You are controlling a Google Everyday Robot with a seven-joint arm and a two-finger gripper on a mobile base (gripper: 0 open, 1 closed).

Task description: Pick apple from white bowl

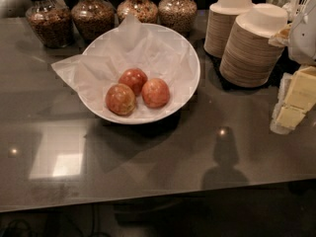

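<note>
The white bowl (190,58) stands on the dark counter left of the middle, lined with a crinkled white paper sheet (113,58). Three apples lie in it, touching each other. The apple (156,93) is the evenly pinkish-red one on the right. A yellow-orange mottled apple (120,99) lies at the front left and a smaller, darker red apple (133,79) behind them. My gripper (302,31) shows as a white shape with pale yellow fingers at the right edge, beside the bowl stacks, far to the right of the white bowl and holding nothing that I can see.
Two stacks of small tan-and-white disposable bowls (249,46) stand at the back right. Several glass jars of grains (94,16) line the back edge behind the bowl. My gripper's pale yellow fingers show at the right edge. The counter's front edge (148,199) runs along the bottom.
</note>
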